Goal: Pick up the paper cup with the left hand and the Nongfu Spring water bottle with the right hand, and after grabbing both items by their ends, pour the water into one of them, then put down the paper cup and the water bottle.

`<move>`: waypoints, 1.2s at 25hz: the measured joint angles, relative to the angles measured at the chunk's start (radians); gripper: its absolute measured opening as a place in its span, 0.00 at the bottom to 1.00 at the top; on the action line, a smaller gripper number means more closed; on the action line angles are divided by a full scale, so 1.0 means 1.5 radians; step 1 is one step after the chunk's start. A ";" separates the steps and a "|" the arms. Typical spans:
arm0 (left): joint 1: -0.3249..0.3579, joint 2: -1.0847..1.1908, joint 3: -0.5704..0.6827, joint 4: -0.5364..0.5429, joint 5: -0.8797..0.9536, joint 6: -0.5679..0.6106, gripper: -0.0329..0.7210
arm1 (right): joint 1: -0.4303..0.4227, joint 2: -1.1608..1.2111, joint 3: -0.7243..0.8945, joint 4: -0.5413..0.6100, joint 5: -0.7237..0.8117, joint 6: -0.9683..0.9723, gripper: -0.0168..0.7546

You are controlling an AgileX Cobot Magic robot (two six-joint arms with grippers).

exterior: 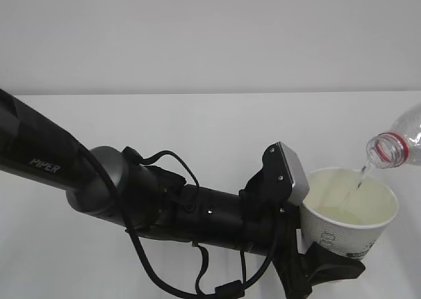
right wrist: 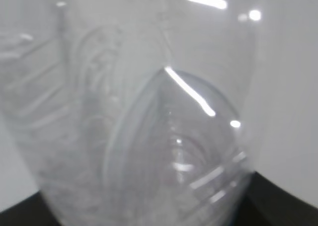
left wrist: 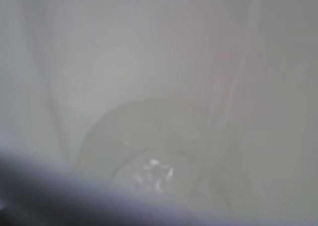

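Exterior view: left hand clasps the paper cup at its base, upright, while the tilted Nongfu Spring water bottle, clamped by the unseen right hand, streams water into it.

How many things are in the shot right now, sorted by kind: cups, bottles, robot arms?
Cups: 1, the paper cup, held by the left gripper.
Bottles: 1, the water bottle, tilted and pouring water into the cup.
Robot arms: 1 in the exterior view.
Total: 3
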 joint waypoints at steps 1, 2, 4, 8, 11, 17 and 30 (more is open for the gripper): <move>0.000 0.000 0.000 0.000 0.000 0.000 0.73 | 0.000 0.000 0.000 0.000 0.000 0.000 0.60; 0.000 0.000 0.000 0.000 0.000 0.000 0.73 | 0.000 0.000 0.000 0.000 0.000 0.000 0.60; 0.000 0.000 0.000 0.000 0.000 0.000 0.73 | 0.000 0.000 0.000 0.000 0.000 0.000 0.60; 0.000 0.000 0.000 0.000 0.001 0.000 0.73 | 0.000 0.000 0.000 0.000 -0.001 -0.001 0.60; 0.000 0.000 0.000 0.000 0.001 0.000 0.73 | 0.000 0.000 0.000 0.000 -0.001 -0.003 0.60; 0.000 0.000 0.000 0.000 0.001 0.000 0.73 | 0.000 0.000 0.000 0.000 -0.001 -0.006 0.60; 0.000 0.000 0.000 0.000 0.001 0.000 0.73 | 0.000 0.000 0.000 0.000 -0.001 -0.007 0.60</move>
